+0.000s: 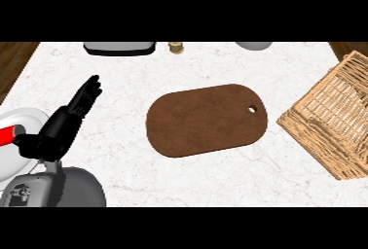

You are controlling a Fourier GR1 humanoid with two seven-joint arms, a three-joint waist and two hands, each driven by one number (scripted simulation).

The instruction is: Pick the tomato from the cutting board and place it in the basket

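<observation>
**Board bare, no tomato plain to see**

The cutting board (205,121) lies bare on the worktop (215,68), and no tomato shows in the basket (327,114). The left robot hand (68,121) rests open, fingers straight, holding nothing, beside a plate (18,119) bearing a red thing (7,135) I cannot identify. The next move, I'd say, calls for finding the tomato.
</observation>
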